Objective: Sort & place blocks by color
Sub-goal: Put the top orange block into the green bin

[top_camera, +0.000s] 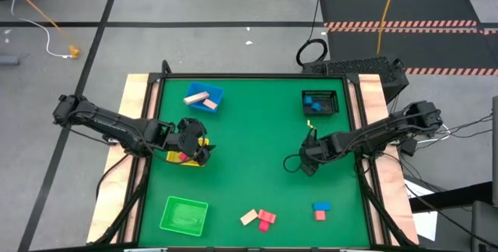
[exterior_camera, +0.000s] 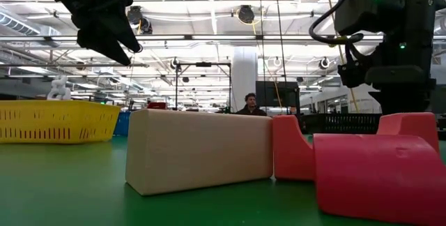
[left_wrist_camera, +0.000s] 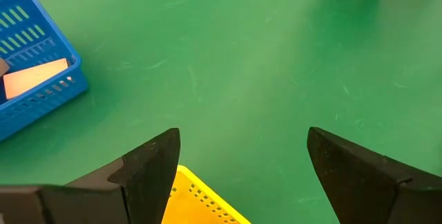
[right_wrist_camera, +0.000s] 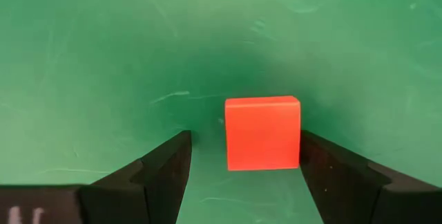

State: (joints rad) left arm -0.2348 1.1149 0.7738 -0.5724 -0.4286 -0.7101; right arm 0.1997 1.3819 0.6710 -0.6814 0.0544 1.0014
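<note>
My right gripper (right_wrist_camera: pixel 245 162) is open and low over the green mat near the table's right side (top_camera: pixel 309 160). A red cube (right_wrist_camera: pixel 262 133) sits on the mat between its fingers. My left gripper (left_wrist_camera: pixel 242 162) is open and hovers above the yellow tray (top_camera: pixel 183 159), which holds a pink-red block (top_camera: pixel 184 156). The blue tray (top_camera: pixel 205 96) holds a tan block (top_camera: pixel 196 96) and a pink one (top_camera: pixel 210 104). A tan block (top_camera: pixel 249 218), pink blocks (top_camera: pixel 267 218), a blue block (top_camera: pixel 321 205) and a red block (top_camera: pixel 320 215) lie near the near edge. My right gripper points down with one finger on each side of the red cube, which rests flat on the mat. One finger (right_wrist_camera: pixel 324 165) stands right beside the cube's side face (right_wrist_camera: pixel 295 134); I cannot tell whether it touches. The other finger is clearly apart.
The black mesh basket (top_camera: pixel 320 103) at the far right holds two blue blocks. A green tray (top_camera: pixel 184 215) lies at the near left. In the low view the tan block (exterior_camera: pixel 198 149) and pink blocks (exterior_camera: pixel 376 174) fill the foreground. A person (exterior_camera: pixel 249 104) stands far behind the table.
</note>
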